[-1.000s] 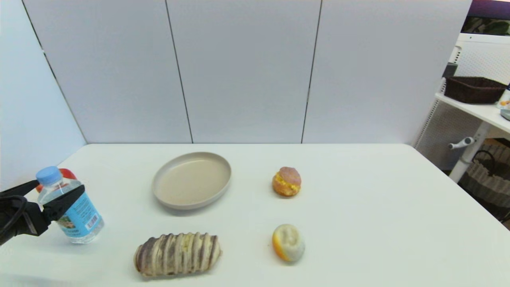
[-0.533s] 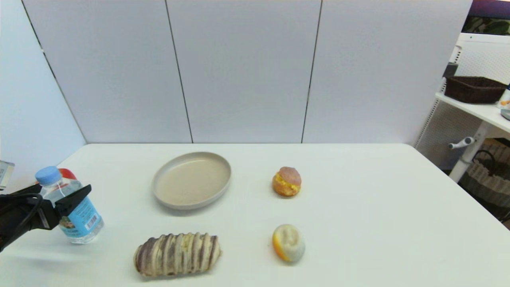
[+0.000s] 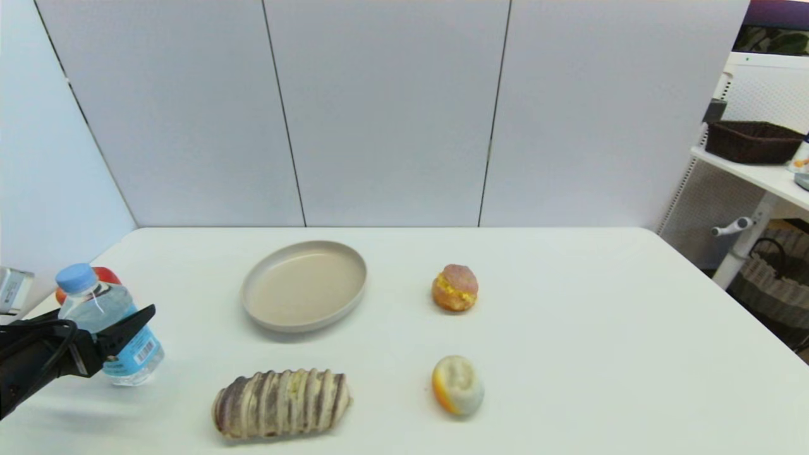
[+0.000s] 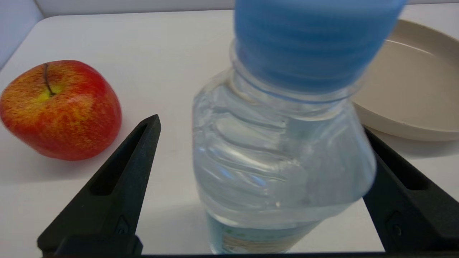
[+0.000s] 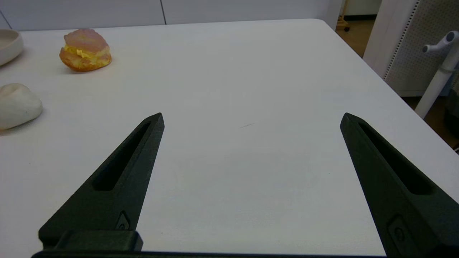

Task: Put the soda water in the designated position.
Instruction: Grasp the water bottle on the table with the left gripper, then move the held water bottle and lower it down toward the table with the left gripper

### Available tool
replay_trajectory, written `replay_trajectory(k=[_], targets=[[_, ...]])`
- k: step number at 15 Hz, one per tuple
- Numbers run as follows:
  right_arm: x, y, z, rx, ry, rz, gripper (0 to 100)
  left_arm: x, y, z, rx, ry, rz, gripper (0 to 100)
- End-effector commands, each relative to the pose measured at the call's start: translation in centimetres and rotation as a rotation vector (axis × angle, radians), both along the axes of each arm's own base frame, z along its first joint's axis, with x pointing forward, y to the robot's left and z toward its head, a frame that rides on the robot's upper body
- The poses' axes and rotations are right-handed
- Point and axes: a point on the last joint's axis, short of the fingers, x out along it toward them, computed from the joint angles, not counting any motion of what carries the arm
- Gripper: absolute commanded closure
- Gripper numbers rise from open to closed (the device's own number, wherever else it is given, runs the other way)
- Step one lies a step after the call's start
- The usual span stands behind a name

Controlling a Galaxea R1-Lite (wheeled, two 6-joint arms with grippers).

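The soda water [image 3: 109, 335] stands upright near the left edge of the white table [image 3: 569, 328], toward my near side, and my left gripper [image 3: 95, 335] straddles its body with both black fingers spread; in the left wrist view one finger [image 4: 118, 186] is clearly apart from the bottle with bare table showing between them, and the other sits close against the far side, where I cannot tell if it touches. I judge the fingers are set wide like this so they can pass around the bottle before squeezing, so no grip is made yet and the bottle rests on its own base. It is a small clear plastic bottle with a light blue ribbed cap, ridged shoulders, water inside, and a blue wrap label with a white barcode patch facing right. Just behind it, farther from me, sits a red and yellow apple [image 4: 59, 109], close enough that I would mind it when lifting. To the right and farther off is a round beige plate [image 3: 304, 285], empty. Nearer me lies a long striped bread loaf [image 3: 281, 403]. My right gripper [image 5: 251, 179] hangs with its fingers wide apart over bare table on the right side, holding nothing.
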Motion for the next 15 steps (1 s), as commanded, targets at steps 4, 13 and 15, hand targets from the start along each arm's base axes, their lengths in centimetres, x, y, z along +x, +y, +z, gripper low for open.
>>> replay_trajectory(k=[4, 13, 15], targets=[[0.0, 0.0, 0.0, 0.000, 0.004, 0.000, 0, -0.1, 0.0, 0.1, 0.002, -0.008, -0.006, 100], [0.0, 0.0, 0.0, 0.000, 0.002, 0.001, 0, 0.3, 0.0, 1.9, 0.042, -0.093, -0.014, 100], [0.0, 0.0, 0.0, 0.000, 0.002, 0.000, 0, 0.8, -0.4, 4.0, 0.080, -0.183, -0.049, 100]])
